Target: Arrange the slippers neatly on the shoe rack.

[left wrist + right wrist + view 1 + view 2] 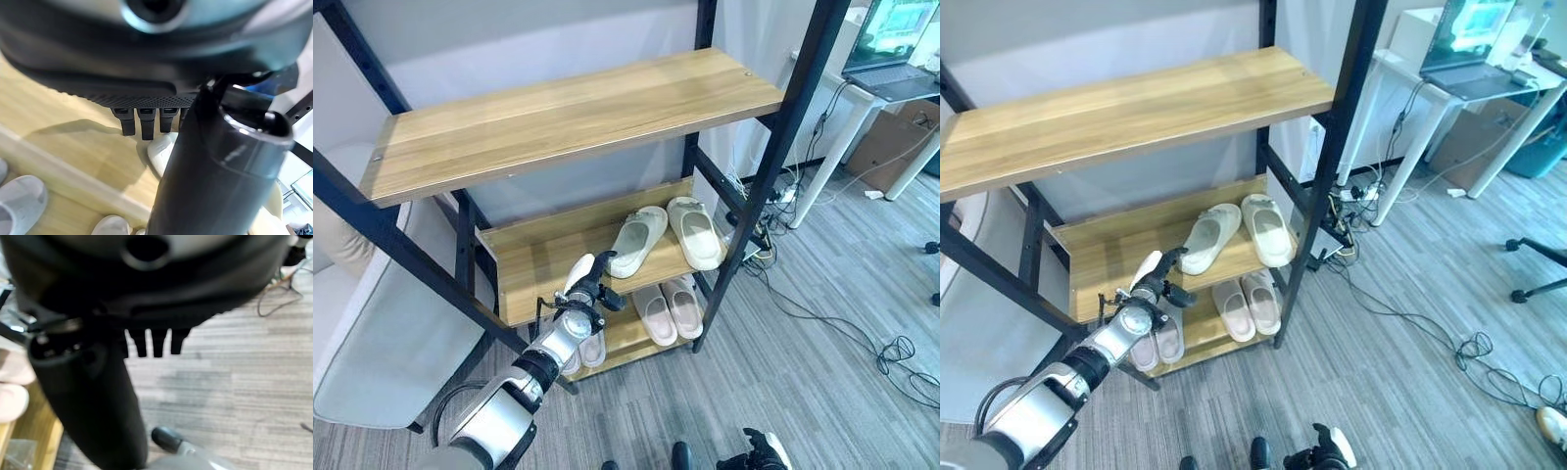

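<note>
The two cream foam slippers [668, 235] lie on the middle wooden board [533, 257] of the black metal shoe rack [773, 137]. They sit on the right part of that board. The right one lies fairly straight. The left one [637, 241] is turned at an angle, so its far end leans toward its partner and the two almost touch there.

On the bottom board are two more pairs. A pale pink pair [670, 309] lies side by side on the right. A pale pair [585, 351] on the left is partly hidden behind the arm.

These slippers look light and soft, a bit squishy, like thick foam. They should not break. The smooth top could be a little slippery. A good place to grab, I think, is the wide strap over the toes, or the thick side of the sole.

The left hand [588, 284] is up in front of the middle board, just left of the tilted slipper. Its fingers [142, 127] are straight and spread from the thumb, and it holds nothing. It does not touch the slipper.

The right hand [762, 452] is low and near, over the grey floor [822, 392]. Its fingers [151, 343] look relaxed and it holds nothing.
</note>
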Controlling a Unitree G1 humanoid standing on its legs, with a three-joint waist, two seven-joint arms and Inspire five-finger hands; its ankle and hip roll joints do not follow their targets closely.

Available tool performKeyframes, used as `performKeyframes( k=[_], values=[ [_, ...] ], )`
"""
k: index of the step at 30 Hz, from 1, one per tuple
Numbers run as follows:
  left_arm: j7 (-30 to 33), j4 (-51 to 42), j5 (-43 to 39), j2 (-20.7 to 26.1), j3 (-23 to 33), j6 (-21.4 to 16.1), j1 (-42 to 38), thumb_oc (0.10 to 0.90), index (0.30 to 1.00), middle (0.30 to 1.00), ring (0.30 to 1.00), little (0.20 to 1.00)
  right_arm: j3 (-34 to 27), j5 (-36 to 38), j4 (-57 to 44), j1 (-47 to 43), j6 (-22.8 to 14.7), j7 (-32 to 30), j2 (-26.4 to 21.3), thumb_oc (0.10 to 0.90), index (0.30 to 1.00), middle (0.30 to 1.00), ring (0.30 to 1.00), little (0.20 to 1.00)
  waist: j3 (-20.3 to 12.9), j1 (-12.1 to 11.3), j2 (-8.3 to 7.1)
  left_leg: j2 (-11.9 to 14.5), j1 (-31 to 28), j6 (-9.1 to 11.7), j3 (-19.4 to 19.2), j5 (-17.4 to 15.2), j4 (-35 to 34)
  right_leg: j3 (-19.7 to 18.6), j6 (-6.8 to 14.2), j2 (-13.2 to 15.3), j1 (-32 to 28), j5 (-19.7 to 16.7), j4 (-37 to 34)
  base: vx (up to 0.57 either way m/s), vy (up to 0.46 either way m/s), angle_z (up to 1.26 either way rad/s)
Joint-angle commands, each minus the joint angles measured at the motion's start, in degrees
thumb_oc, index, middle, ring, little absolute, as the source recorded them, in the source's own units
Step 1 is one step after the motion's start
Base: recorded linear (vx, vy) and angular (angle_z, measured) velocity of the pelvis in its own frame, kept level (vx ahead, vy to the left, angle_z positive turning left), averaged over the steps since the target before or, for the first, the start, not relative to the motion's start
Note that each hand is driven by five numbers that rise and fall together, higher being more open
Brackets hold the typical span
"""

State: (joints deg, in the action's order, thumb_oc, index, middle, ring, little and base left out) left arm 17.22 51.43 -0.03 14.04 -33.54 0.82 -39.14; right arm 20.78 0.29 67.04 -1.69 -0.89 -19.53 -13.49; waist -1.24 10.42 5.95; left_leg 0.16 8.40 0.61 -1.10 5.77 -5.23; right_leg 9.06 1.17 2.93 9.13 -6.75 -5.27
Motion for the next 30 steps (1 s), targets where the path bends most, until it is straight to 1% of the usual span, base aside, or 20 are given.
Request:
performKeyframes(
  k=[1,6,14,15,17,22,27,30],
  values=[
    [4.1,3.5,-1.3,0.5,4.0,-5.7,-14.0,0.8,0.9,0.9,0.9,0.9,1.0,-0.5,1.1,-0.9,-1.5,-1.5,0.7,0.8,0.9,0.9,0.9,0.9,2.5,-0.6,-0.39,1.3,-1.1,3.3,-2.5,-5.4,0.2,-4.2,7.8,3.7,0.2,4.3,0.3,0.0,0.0,0.0],
    [3.9,1.7,-2.0,0.2,4.3,-6.0,-13.1,0.8,0.9,0.9,0.9,0.9,0.7,-0.3,0.2,-0.5,-1.9,-1.6,0.5,0.8,0.9,0.9,0.9,0.9,3.1,-0.6,-0.06,1.3,-1.2,3.3,-2.7,-5.4,0.2,-4.4,7.7,3.5,0.1,4.5,0.3,0.0,0.0,0.0],
    [1.6,-1.8,-4.4,-2.1,4.1,-6.4,-9.9,0.8,0.9,0.9,0.9,0.9,0.2,0.2,-0.6,-0.4,-2.1,-1.4,0.7,0.8,0.9,0.9,0.9,0.9,3.2,-0.8,0.17,1.4,-3.1,3.4,-2.5,-5.8,0.2,-4.2,7.3,3.3,-2.2,5.5,0.3,0.0,0.0,0.0],
    [0.8,-3.2,-6.0,-3.1,3.9,-6.8,-8.6,0.8,0.9,0.9,0.9,0.9,0.1,0.3,-0.8,-0.5,-2.0,-1.2,0.9,0.8,0.9,0.9,0.9,0.9,3.2,-0.8,0.19,1.4,-3.6,3.3,-2.4,-6.0,0.2,-4.1,7.3,3.3,-2.6,5.7,0.3,0.0,0.0,0.0],
    [0.4,-3.9,-6.6,-3.9,3.6,-6.9,-7.9,0.8,0.9,0.9,0.9,0.9,0.1,0.3,-0.8,-0.6,-1.9,-1.1,0.8,0.8,0.9,0.9,0.9,0.9,3.3,-0.9,0.25,1.4,-3.9,3.3,-2.5,-6.1,0.2,-4.1,7.2,3.2,-2.9,5.7,0.3,0.0,-0.006,0.02],
    [-0.2,-1.8,-7.3,-7.6,2.5,-6.5,-6.4,0.8,0.9,0.9,0.9,0.9,0.8,0.1,0.1,-1.3,-1.4,-0.9,1.2,0.8,0.9,0.9,0.9,0.9,3.1,-0.5,0.2,1.7,-4.9,3.3,-2.6,-6.3,0.2,-4.2,7.0,3.1,-3.7,6.0,0.3,0.0,-0.01,0.01],
    [-0.5,-0.2,-8.9,-9.7,1.9,-6.6,-6.3,0.8,0.9,0.9,0.9,0.9,1.4,0.5,0.7,-2.0,-1.4,-0.9,1.4,0.8,0.9,0.9,0.9,0.9,2.9,-0.1,0.38,1.7,-5.3,3.2,-2.9,-6.4,0.2,-4.5,7.0,3.1,-3.7,5.9,0.3,0.0,-0.009,-0.01],
    [-0.5,-0.1,-9.2,-10.0,1.8,-6.7,-6.3,0.8,0.9,0.9,0.9,0.9,1.5,0.4,0.6,-1.9,-1.3,-0.8,1.4,0.8,0.9,0.9,0.9,0.9,2.9,0.1,0.45,1.8,-5.4,3.1,-3.1,-6.4,0.2,-4.7,7.0,3.0,-3.7,5.9,0.3,0.0,-0.019,-0.05]
  ],
)
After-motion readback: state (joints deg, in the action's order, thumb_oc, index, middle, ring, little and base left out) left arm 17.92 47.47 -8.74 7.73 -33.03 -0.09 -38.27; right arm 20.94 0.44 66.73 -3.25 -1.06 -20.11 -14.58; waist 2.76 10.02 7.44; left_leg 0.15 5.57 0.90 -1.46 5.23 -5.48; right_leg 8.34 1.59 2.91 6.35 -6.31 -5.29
